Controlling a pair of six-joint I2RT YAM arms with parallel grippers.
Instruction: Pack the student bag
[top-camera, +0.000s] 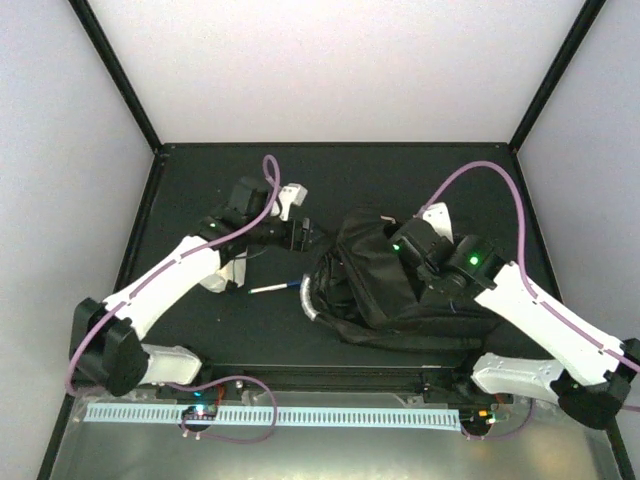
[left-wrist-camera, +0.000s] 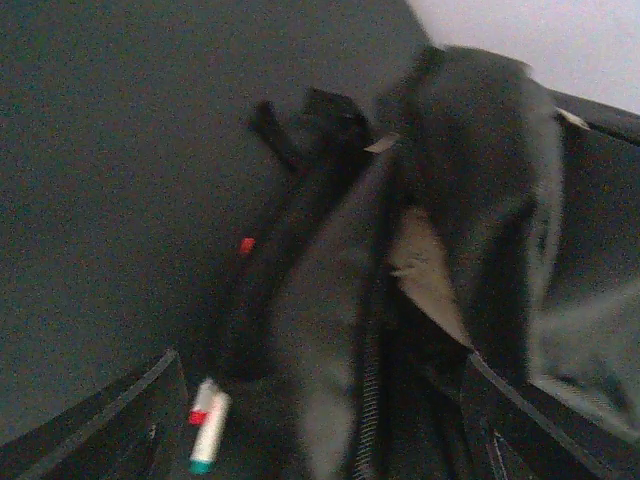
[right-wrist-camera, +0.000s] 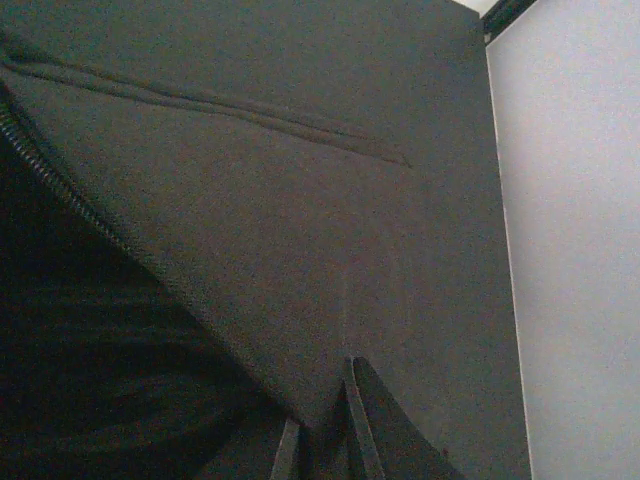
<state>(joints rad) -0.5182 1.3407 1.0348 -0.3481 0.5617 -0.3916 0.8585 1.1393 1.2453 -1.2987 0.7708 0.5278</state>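
The student bag (top-camera: 400, 295), a large black backpack, lies right of centre with its grey handle (top-camera: 309, 300) toward the left. My left gripper (top-camera: 303, 235) hangs at the bag's upper left edge. In the left wrist view it (left-wrist-camera: 320, 358) stands open over the bag's unzipped mouth (left-wrist-camera: 425, 270), holding nothing. A white marker (left-wrist-camera: 208, 425) with a red band and green tip shows near the left finger, free of both. My right gripper (top-camera: 408, 245) sits on the bag's top. In the right wrist view it (right-wrist-camera: 322, 395) is shut on the edge of the bag's flap (right-wrist-camera: 300, 200).
A white pen (top-camera: 268, 288) lies on the black table between my left arm and the bag. A whitish object (top-camera: 222, 278) sits partly under the left forearm. Black frame posts and white walls close in the table's back and sides.
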